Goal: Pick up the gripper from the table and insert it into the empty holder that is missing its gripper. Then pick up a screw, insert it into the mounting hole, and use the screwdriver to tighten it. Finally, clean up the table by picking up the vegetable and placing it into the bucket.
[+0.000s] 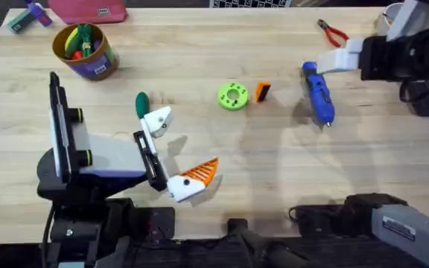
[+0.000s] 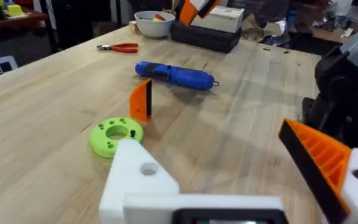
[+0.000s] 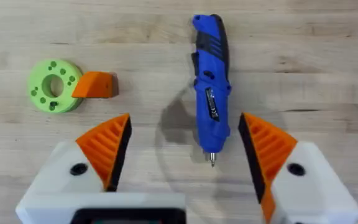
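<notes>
Two arms work over a pale wooden desk [image 1: 274,164]. From overhead, the left gripper [image 1: 176,152] sits near the front edge with its jaws spread and holding nothing: one white finger carries an orange tip, the other is the holder [image 1: 155,120], a bare white block. The dark green vegetable [image 1: 141,104] lies just beside the holder, and the bucket [image 1: 86,50] stands near the far left corner; neither wrist view takes in either. The left wrist view adds the room behind: a white bowl [image 2: 155,23] and red-handled pliers [image 2: 118,47] toward the far edge. The gripper [image 1: 263,91], a loose orange wedge, rests mid-desk against a lime-green ring [image 1: 233,97]. The right gripper [image 3: 182,152] hovers with jaws released above the screwdriver [image 3: 210,87], which lies right of the middle, its long axis running from far edge to front edge and its thin metal bit pointing toward the front edge.
</notes>
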